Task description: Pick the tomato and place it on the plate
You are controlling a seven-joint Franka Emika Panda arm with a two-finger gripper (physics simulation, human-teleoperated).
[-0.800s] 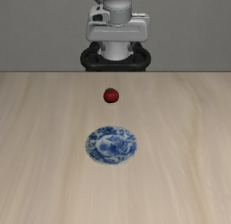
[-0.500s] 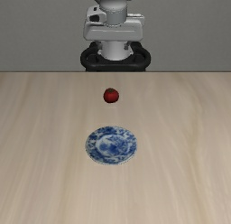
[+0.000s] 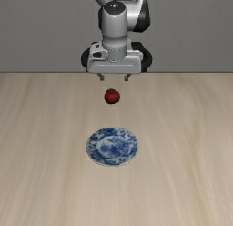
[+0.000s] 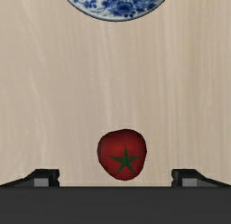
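The pincer (image 3: 113, 76) hangs spread wide and empty over the tomato (image 3: 111, 97), which rests on the tabletop (image 3: 36, 157) a little apart from the blue-patterned plate (image 3: 92, 148), on the plate's side toward the robot's base. Small, round and smooth, the tomato is probably light but prone to roll or slip (its green star faces up), so I'd close gently across its widest middle. Nothing stands between it and the plate.
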